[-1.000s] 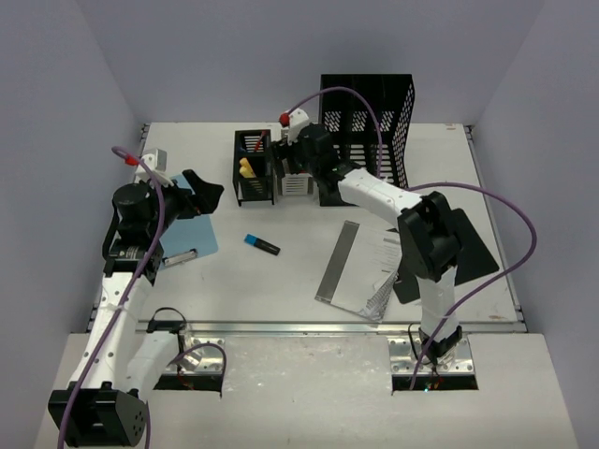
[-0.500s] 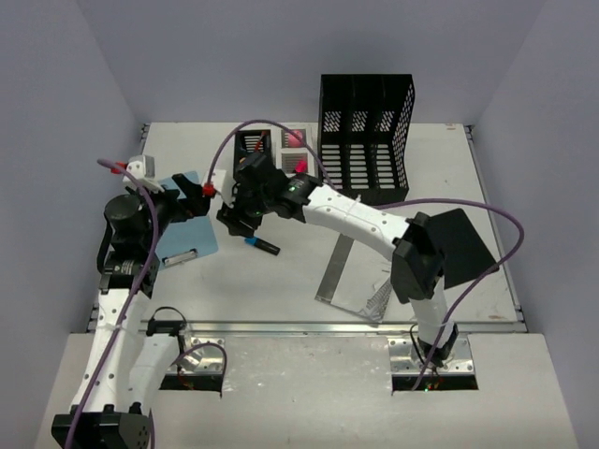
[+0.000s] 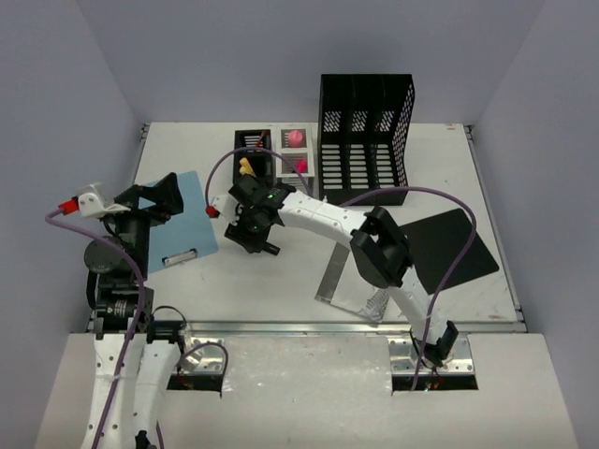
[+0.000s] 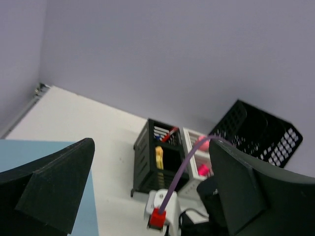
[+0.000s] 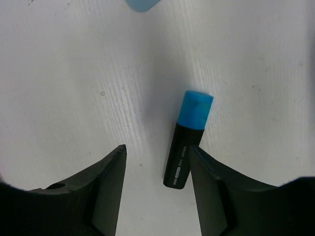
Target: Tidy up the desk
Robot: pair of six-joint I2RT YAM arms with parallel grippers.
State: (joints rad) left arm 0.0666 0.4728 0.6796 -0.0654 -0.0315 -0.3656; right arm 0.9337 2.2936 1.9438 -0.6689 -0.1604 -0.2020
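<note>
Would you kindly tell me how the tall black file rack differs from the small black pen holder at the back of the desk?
The file rack is far taller and wider than the pen holder. The rack's three slots look empty; the holder has a yellow item and a red one inside. Both are black mesh and stand upright.

No writing can be read. The marker [image 5: 184, 147], lying between the fingers of the right tool [image 5: 156, 189] and nearer the right one, has a small pale label [image 5: 180, 169] on its black barrel. The print on it is too small and blurred to make out.
</note>
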